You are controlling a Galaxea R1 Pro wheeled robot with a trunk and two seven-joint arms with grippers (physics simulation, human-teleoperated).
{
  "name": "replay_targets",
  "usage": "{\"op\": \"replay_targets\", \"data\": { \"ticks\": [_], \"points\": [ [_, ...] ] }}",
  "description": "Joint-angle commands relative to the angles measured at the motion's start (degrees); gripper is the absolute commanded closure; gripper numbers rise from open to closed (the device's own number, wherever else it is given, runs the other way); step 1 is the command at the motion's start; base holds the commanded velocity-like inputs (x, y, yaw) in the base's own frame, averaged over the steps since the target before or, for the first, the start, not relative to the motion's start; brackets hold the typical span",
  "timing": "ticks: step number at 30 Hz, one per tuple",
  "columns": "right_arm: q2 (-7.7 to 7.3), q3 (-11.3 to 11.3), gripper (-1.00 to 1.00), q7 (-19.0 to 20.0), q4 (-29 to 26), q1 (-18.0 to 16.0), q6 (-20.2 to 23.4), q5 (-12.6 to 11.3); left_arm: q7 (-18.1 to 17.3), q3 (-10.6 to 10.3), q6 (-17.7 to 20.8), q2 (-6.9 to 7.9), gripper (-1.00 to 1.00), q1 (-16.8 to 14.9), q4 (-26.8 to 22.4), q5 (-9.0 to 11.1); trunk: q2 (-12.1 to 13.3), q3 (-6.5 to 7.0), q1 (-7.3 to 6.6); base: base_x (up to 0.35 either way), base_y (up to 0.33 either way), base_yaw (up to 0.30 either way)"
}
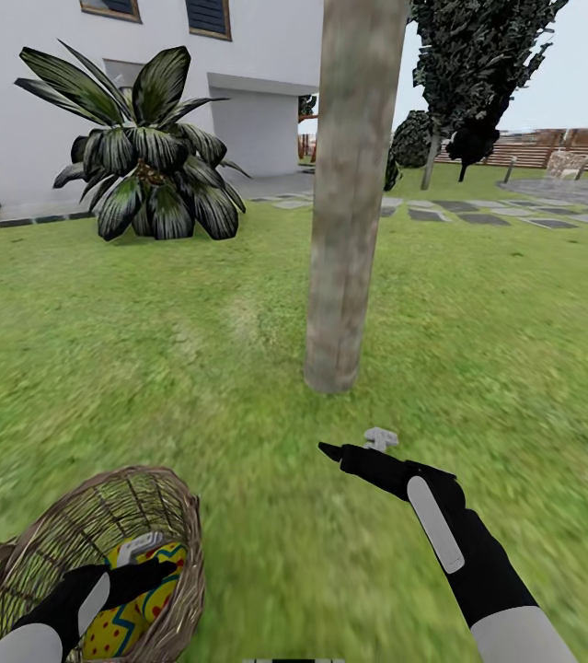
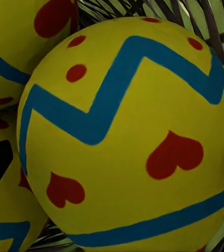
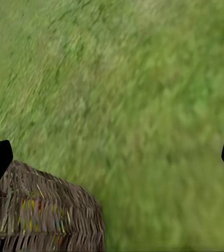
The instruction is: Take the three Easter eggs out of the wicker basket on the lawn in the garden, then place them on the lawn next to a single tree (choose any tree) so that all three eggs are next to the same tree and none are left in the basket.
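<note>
Left gripper (image 1: 151, 562) inside wicker basket (image 1: 160, 488), fingers spread around Easter egg (image 2: 128, 142); centre, clench, lift clear of rim. Right gripper (image 1: 353, 447) released above lawn (image 1: 514, 368) near tree (image 1: 340, 276).

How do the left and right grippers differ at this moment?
The left gripper reaches down into the wicker basket, right at a painted egg; the right gripper hovers over bare lawn near the tree. The right one's fingertips stand wide apart. Neither is holding an egg.
</note>
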Motion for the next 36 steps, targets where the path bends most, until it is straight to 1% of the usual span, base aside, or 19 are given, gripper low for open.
{"op": "replay_targets", "data": {
  "ticks": [1, 9, 11, 36],
  "points": [
    [-0.03, 0.0, -1.00, 0.1, 0.0, 0.0, 0.2, 0.0, -0.1, 0.3, 0.3, -0.01, -1.00, 0.0, -0.1, -1.0, 0.0, -0.06, 0.00, 0.000, 0.000, 0.000],
    [0.00, 0.0, -1.00, 0.1, 0.0, 0.0, 0.2, 0.0, -0.2, 0.2, 0.3, -0.01, -1.00, 0.0, -0.1, -1.0, 0.0, -0.06, 0.00, 0.000, 0.000, 0.000],
    [0.00, 0.0, -1.00, 0.1, 0.0, 0.0, 0.2, 0.0, -0.2, 0.2, 0.3, -0.01, -1.00, 0.0, -0.1, -1.0, 0.0, -0.50, 0.05, 0.000, 0.000, 0.000],
    [0.00, 0.0, -1.00, 0.1, 0.0, 0.0, 0.2, 0.1, -0.2, 0.2, 0.4, -0.11, -1.00, 0.0, 0.0, -1.0, 0.0, -0.50, 0.05, 0.000, 0.000, 0.000]
  ]
}}
